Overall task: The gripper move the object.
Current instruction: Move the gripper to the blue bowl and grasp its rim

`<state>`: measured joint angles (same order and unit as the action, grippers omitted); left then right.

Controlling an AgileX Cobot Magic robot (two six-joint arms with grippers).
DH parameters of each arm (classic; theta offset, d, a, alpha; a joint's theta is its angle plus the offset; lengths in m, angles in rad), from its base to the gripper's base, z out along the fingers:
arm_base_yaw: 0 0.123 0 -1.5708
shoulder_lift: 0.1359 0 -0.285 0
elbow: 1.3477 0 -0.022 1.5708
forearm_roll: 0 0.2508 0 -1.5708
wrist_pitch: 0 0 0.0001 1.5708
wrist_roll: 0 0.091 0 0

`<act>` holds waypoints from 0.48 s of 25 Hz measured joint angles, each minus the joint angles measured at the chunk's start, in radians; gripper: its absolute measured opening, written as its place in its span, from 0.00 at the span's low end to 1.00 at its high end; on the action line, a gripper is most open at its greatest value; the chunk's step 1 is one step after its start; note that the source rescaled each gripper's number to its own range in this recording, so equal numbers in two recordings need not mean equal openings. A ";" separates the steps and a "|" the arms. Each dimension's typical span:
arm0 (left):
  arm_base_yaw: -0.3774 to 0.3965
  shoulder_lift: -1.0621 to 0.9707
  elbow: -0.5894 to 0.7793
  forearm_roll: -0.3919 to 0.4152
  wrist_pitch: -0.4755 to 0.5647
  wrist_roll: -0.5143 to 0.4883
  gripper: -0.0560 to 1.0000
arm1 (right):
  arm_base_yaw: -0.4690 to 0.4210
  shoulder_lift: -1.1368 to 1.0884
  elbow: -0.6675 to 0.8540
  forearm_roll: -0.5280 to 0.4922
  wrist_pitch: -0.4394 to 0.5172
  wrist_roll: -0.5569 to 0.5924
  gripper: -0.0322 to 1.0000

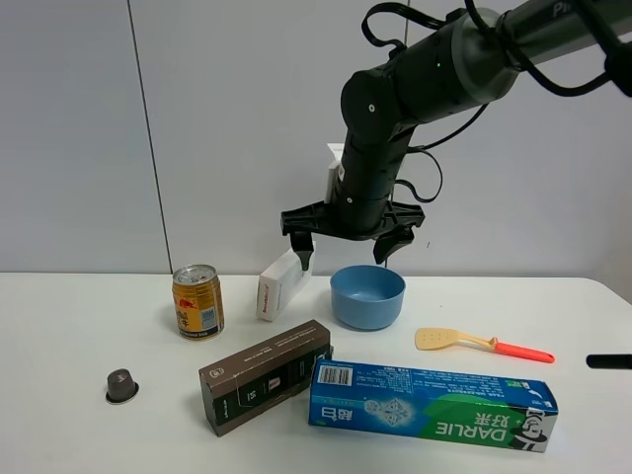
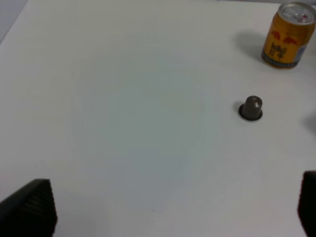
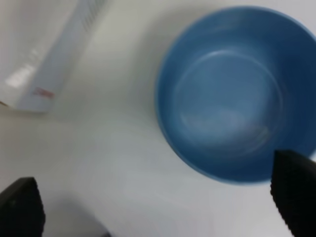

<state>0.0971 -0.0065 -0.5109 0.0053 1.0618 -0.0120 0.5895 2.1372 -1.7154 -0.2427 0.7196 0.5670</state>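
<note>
The blue bowl point(image 1: 367, 296) stands upright and empty on the white table point(image 1: 69, 326), right of centre. It fills the upper right of the right wrist view point(image 3: 237, 94). My right gripper point(image 1: 344, 255) hangs open just above the bowl and a little to its left. One fingertip is over the bowl's far rim and the other over a white box. In the right wrist view the gripper point(image 3: 157, 202) has its black fingertips point(image 3: 294, 192) spread wide, holding nothing. My left gripper point(image 2: 168, 212) is open and empty over bare table and does not show in the exterior view.
A white box point(image 1: 280, 283) leans just left of the bowl. A gold drink can point(image 1: 197, 301) and a small dark capsule point(image 1: 120, 385) are at the left. A brown box point(image 1: 265, 375) and a blue-green toothpaste box point(image 1: 433, 405) lie in front. A yellow spatula with a red handle point(image 1: 482, 344) lies at the right.
</note>
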 joint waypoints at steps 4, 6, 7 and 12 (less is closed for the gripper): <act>0.000 0.000 0.000 0.000 0.000 0.000 1.00 | -0.017 0.001 0.000 -0.004 0.015 -0.009 0.92; 0.000 0.000 0.000 0.000 0.000 0.000 1.00 | -0.030 0.003 0.000 -0.005 0.015 -0.011 0.92; 0.000 0.000 0.000 0.000 0.000 0.000 1.00 | -0.037 0.008 0.000 -0.007 0.015 -0.012 0.91; 0.000 0.000 0.000 0.000 0.000 0.000 1.00 | -0.052 0.049 0.000 -0.006 0.014 -0.027 0.91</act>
<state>0.0971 -0.0065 -0.5109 0.0053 1.0618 -0.0120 0.5375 2.1866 -1.7154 -0.2492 0.7340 0.5401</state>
